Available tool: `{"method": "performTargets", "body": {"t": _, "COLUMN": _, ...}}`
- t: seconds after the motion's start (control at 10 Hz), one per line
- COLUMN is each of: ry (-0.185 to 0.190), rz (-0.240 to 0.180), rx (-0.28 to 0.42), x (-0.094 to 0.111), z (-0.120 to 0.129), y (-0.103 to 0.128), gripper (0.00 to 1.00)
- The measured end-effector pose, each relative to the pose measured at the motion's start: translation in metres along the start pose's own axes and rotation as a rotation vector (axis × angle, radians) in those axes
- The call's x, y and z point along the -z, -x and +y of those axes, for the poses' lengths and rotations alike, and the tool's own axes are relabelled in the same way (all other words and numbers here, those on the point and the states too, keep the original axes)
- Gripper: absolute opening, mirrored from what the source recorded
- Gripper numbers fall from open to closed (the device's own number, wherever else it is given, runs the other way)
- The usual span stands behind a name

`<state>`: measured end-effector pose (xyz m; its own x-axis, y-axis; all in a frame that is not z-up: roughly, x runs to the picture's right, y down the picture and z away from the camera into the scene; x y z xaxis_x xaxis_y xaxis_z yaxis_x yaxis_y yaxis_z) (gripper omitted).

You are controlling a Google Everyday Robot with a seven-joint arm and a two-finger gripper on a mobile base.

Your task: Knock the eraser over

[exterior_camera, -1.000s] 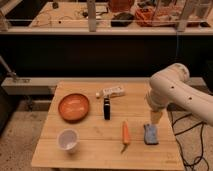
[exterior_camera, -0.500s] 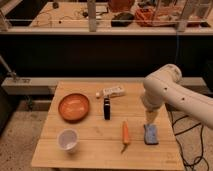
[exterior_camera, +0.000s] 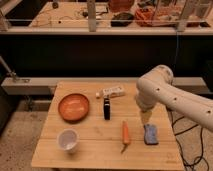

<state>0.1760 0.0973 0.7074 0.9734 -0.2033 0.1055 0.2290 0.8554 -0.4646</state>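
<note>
The eraser (exterior_camera: pixel 106 108) is a small narrow black block in the middle of the wooden table (exterior_camera: pixel 90 150), just right of the orange bowl. My gripper (exterior_camera: pixel 145 118) hangs from the white arm (exterior_camera: pixel 165 95) on the right side of the table. It points down above the blue-grey pad and sits well to the right of the eraser, not touching it.
An orange bowl (exterior_camera: pixel 74 106) sits left of the eraser. A white tube (exterior_camera: pixel 113 92) lies behind it. A carrot (exterior_camera: pixel 125 134) lies in front and to the right, next to a blue-grey pad (exterior_camera: pixel 150 134). A white cup (exterior_camera: pixel 68 140) stands at the front left.
The arm and gripper have moved left, from the table's right edge toward the middle. The eraser and other objects have not moved.
</note>
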Motion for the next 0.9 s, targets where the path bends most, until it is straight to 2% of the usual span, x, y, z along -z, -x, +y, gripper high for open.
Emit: {"method": "performTargets", "body": {"t": 0.9, "ry": -0.002, "rz": -0.032, "rx": 0.050, "x": -0.019, "z": -0.009, "y": 0.024, "gripper": 0.80}}
